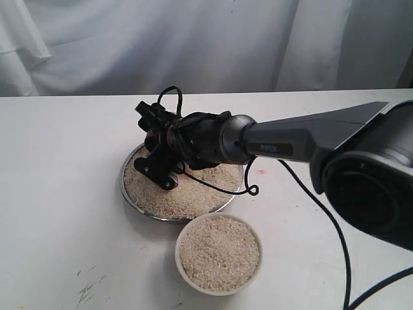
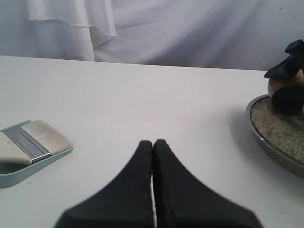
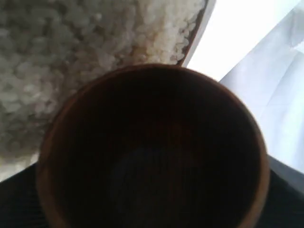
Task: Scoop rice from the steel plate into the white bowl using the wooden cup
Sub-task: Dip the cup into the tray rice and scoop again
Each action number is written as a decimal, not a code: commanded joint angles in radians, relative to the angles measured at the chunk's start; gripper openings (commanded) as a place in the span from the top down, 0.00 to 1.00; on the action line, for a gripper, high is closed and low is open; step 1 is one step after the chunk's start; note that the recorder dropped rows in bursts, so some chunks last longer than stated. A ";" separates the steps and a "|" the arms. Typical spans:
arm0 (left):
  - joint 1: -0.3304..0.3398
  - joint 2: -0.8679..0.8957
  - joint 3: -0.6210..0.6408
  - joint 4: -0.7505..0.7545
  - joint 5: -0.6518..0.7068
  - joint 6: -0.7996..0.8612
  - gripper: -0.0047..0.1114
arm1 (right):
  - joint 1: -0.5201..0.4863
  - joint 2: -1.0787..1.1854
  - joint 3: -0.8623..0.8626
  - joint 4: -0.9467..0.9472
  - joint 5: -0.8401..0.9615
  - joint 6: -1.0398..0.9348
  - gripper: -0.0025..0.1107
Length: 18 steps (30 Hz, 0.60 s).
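Note:
The steel plate (image 1: pixel 131 197) lies mid-table, filled with rice (image 1: pixel 190 190). My right gripper (image 1: pixel 157 143) reaches over the plate's far left side and is shut on the wooden cup (image 1: pixel 149 138). In the right wrist view the wooden cup (image 3: pixel 152 156) shows a dark inside with no grains in it, just above the rice (image 3: pixel 71 57) near the plate rim (image 3: pixel 197 33). The white bowl (image 1: pixel 183 273) stands in front of the plate, holding rice (image 1: pixel 219 252). My left gripper (image 2: pixel 153 142) is shut and holds nothing, hovering over bare table left of the steel plate (image 2: pixel 266 137).
A brush on a pale green dustpan (image 2: pixel 28 147) lies on the table to the left of my left gripper. White curtains hang behind the table. A black cable (image 1: pixel 322 213) trails from the right arm past the bowl's right side.

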<state>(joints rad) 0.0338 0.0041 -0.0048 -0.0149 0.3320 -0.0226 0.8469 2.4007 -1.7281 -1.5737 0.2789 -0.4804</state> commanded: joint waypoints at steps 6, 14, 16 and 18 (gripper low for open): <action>0.002 -0.004 0.005 -0.002 -0.013 -0.001 0.96 | -0.003 0.052 -0.067 -0.166 0.030 0.081 0.98; 0.002 -0.004 0.005 -0.002 -0.013 -0.001 0.96 | 0.010 0.052 -0.048 -0.164 -0.040 0.075 0.98; 0.002 -0.004 0.005 -0.002 -0.013 -0.001 0.96 | 0.012 0.050 -0.029 -0.164 -0.047 0.072 0.98; 0.002 -0.004 0.005 -0.002 -0.013 -0.001 0.96 | 0.012 0.043 -0.002 -0.164 -0.044 0.062 0.98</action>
<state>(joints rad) 0.0338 0.0041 -0.0048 -0.0149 0.3320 -0.0226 0.8535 2.4488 -1.7676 -1.7380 0.2598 -0.4105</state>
